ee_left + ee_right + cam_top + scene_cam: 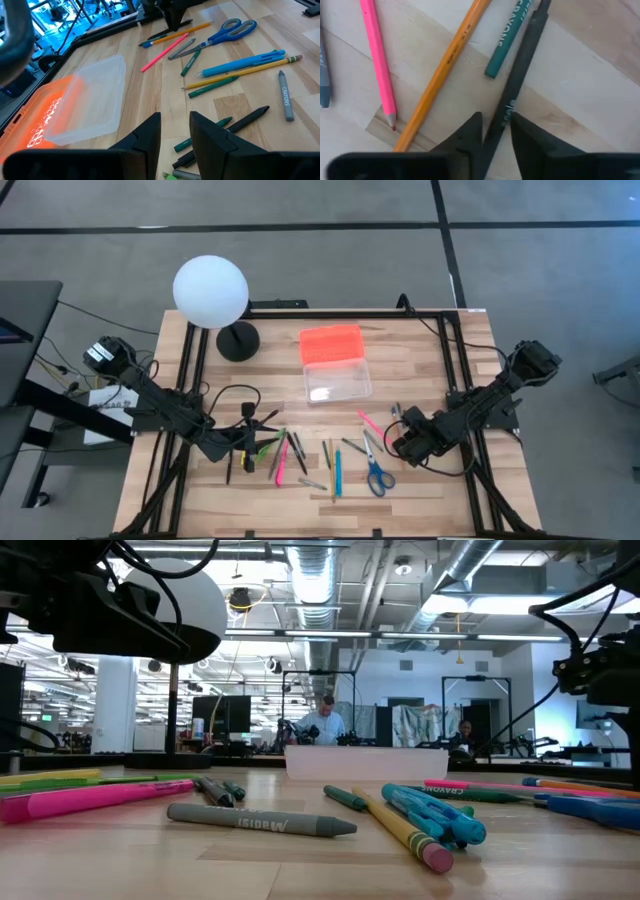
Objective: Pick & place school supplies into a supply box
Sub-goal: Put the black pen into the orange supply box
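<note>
Supplies lie scattered along the table's (440, 340) near edge, the supply box (337, 378) behind them. Right tool (495, 131) is low over the table, fingers closing on a black pen (520, 65); the neighbouring orange pencil (445, 70) could get dragged, or the thin pen could slip. Left tool (175, 135) hovers part-open, holding nothing.

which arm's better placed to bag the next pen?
Right. The right gripper is down on the table with its fingers either side of a black pen, closing on it. The left gripper hovers above the left-side pens, holding nothing.
</note>
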{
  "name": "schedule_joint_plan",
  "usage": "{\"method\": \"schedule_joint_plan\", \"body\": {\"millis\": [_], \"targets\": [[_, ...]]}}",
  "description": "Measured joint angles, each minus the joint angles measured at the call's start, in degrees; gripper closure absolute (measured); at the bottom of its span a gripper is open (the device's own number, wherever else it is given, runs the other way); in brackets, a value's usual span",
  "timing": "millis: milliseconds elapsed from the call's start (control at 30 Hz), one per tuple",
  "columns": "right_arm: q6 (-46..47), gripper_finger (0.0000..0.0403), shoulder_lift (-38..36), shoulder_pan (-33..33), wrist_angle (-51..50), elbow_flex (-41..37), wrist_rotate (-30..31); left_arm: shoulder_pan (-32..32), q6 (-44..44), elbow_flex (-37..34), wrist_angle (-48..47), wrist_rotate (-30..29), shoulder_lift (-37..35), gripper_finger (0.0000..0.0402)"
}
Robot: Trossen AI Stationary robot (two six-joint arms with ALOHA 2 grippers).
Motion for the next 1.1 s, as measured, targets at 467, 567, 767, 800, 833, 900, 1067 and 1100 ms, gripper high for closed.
{"method": "schedule_joint_plan", "body": {"millis": [467, 567, 767, 800, 833, 900, 1067, 1100], "targets": [[0.32, 0.0383, 0.13, -0.02, -0.47, 0.04, -2.74, 0.00, -0.48, 0.00, 0.00, 0.03, 0.00, 0.0304], [0.06, 0.0395, 0.13, 0.11, -0.60, 0.09, -2.35, 0.00, -0.64, 0.00, 0.00, 0.05, 0.00, 0.0304], [-1.63, 0.0395, 0.09, 0.20, -0.83, 0.09, -1.34, 0.00, -0.66, 0.00, 0.02, 0.07, 0.00, 0.0304], [-2.20, 0.0397, -0.03, 0.24, -0.93, 0.07, -1.00, 0.00, -0.66, 0.00, 0.00, 0.07, 0.00, 0.0304], [-2.72, 0.0398, -0.10, 0.24, -1.07, 0.08, -0.62, 0.00, -0.66, 0.00, 0.02, 0.07, 0.00, 0.0304], [-3.99, 0.0399, -0.25, 0.24, -2.56, 0.82, 0.24, 0.00, -0.66, 0.02, 0.02, 0.07, 0.00, 0.0304], [-6.54, 0.0400, -0.30, 0.20, -10.06, 4.82, 4.04, 0.02, -0.66, 0.02, 0.18, -0.05, 0.00, 0.0304], [-6.57, 0.0401, -0.39, 0.20, -11.61, 5.67, 4.78, 0.00, -0.64, 0.02, 0.34, -0.13, 0.00, 0.0304]]}}
